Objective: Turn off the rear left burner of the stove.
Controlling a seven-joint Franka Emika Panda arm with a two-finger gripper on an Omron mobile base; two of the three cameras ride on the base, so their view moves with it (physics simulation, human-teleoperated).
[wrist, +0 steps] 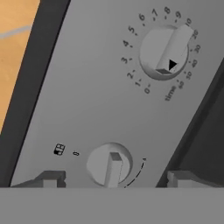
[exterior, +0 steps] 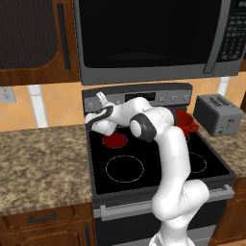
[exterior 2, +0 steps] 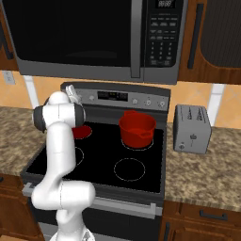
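hand (wrist: pixel 111 178) spread wide around lower knob (wrist: pixel 109 165), stove (exterior: pixel 158 166) panel's left edge near

Home kitchen. Stove (exterior: pixel 158 166) with black glass top as landmark: microwave (exterior: pixel 153 38) above it, granite table (exterior: pixel 43 163) on both sides, toaster (exterior 2: pixel 190 128) to its right, wood cabinets (exterior: pixel 38 41) above and below.

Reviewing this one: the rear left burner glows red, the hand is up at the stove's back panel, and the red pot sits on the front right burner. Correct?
Not quite. The round red metal pot sits on the rear right zone, as the right base view shows; the front right ring is bare. The glowing red rear left burner and the hand at the grey back panel are as stated.
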